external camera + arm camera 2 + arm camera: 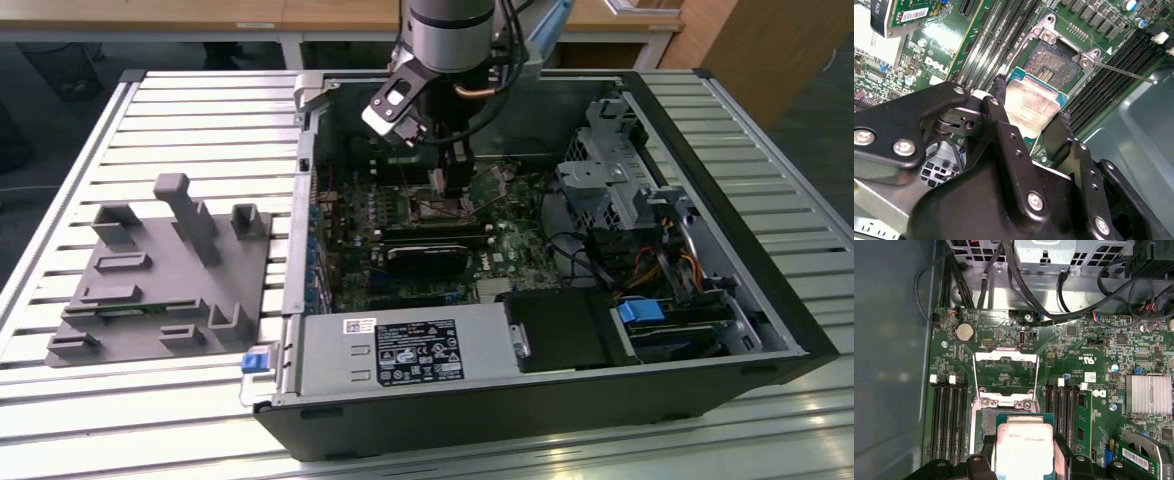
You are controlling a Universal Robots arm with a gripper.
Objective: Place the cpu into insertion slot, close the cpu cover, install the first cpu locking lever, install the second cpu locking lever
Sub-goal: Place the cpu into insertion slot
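- Right now my gripper [1031, 100] has its jaws drawn in to about the chip's width. The two black fingers [1004, 115] press on opposite edges of the cpu [1030, 109], and nothing else is in the grasp.
- In both wrist views the cpu hangs over the near edge of the insertion slot [1054, 65]. I judge it is not seated, since much of the dark socket centre lies bare beyond it.
- The cpu cover [1004, 356] is flipped up and away from the socket, and a thin locking lever [1126, 72] sticks out sideways, so the socket is open from above.
- In the exterior view the gripper [447, 185] is deep inside the open computer case [787, 330], over the motherboard [514, 255].
- I expect the chip to be light, thin and rigid, with a smooth metal lid that would slip under a top grip.
- The edges are the right place to hold it, as now; I treat its underside and the socket contacts as fragile.
- Tilt worries me most, so I would keep it flat.
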